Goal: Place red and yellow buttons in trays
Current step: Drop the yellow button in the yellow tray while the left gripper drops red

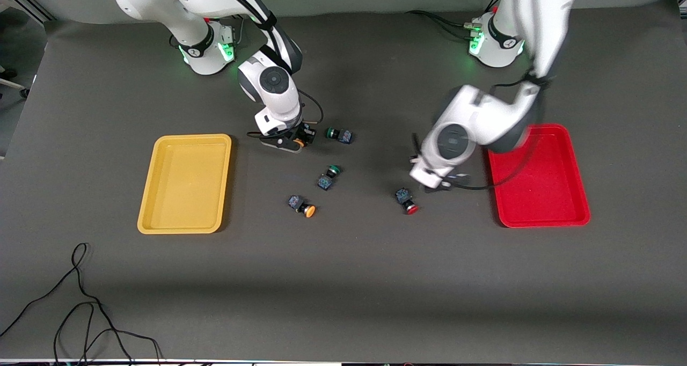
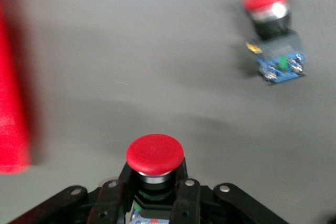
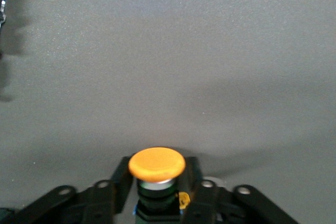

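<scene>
Both arms are busy here. The left gripper (image 2: 155,200) is moving over the bare table between the loose red button (image 1: 407,201) and the red tray (image 1: 542,178), and its fingers (image 2: 113,198) are pinching a second red button (image 2: 155,153) by the dark body, cap sticking out past the tips. In the left wrist view the loose one is lying on its side on the mat, well apart from the held one, blue block at one end and red cap at the other, with the tray's edge showing as a red blur at the frame's border. The right gripper (image 1: 292,140) is down at the table beside the yellow tray (image 1: 185,183), toward the robots' end of its rim, and its fingers (image 3: 105,198) are closing in tight on a yellow button (image 3: 157,163), about to squeeze the body below the orange-yellow cap. Another yellow button (image 1: 301,205) is lying nearer the front camera, between the two trays. Two green buttons, one (image 1: 338,135) just beside the right gripper and one (image 1: 328,176) closer to the camera, are lying in the middle too. Both trays are holding nothing so far. A black cable (image 1: 80,307) is snaking across the table's near corner.
</scene>
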### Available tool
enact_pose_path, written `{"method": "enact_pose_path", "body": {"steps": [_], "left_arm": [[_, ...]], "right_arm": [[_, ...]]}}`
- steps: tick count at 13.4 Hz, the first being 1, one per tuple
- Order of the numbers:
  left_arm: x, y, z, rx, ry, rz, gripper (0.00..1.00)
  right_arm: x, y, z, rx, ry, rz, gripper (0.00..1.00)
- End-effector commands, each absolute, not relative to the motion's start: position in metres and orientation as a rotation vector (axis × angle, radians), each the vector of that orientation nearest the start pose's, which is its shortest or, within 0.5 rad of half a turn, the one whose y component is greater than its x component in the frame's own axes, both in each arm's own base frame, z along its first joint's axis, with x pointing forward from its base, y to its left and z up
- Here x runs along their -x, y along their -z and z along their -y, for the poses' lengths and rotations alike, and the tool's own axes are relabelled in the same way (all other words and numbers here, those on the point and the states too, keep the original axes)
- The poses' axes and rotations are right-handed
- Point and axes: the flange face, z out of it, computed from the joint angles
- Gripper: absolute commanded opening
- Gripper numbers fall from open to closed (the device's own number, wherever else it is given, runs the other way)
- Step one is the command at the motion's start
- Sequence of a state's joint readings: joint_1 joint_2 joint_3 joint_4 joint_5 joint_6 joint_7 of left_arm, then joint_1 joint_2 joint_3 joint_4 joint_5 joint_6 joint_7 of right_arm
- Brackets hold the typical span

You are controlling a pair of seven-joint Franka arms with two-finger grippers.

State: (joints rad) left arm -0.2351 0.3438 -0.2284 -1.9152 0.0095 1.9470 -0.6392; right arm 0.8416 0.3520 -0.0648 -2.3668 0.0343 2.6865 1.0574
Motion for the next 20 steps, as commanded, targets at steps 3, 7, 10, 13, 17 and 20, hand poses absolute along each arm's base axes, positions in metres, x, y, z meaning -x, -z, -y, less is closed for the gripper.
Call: {"method": "enact_pose_path", "body": {"steps": [3,7,10,13,17,20], "left_arm": [[-0.540,-0.368,0.080,2.989,-0.515,0.042,0.00],[-0.510,-0.303,0.007,2.983,-0.554,0.070,0.00],[-0.481,-0.249,0.004,3.022,-0.471,0.066,0.00],[-0.469,-0.208,0.002,3.059,-0.414,0.097,0.00],[-0.471,-0.202,-0.009,3.067,-0.421,0.151,0.99],[-0.495,-0.260,-0.005,3.031,-0.455,0.145,1.00]], "right_arm": [[-0.373,-0.233,-0.365,3.118,-0.019,-0.479,0.28],[-0.422,-0.317,-0.381,3.173,-0.113,-0.493,0.28],[-0.468,-0.378,-0.350,3.167,-0.213,-0.379,0.28],[-0.520,-0.414,-0.246,3.148,-0.249,-0.033,0.28],[-0.555,-0.412,-0.092,3.120,-0.263,0.246,0.28],[-0.551,-0.371,-0.007,3.117,-0.193,0.326,0.28]]}}
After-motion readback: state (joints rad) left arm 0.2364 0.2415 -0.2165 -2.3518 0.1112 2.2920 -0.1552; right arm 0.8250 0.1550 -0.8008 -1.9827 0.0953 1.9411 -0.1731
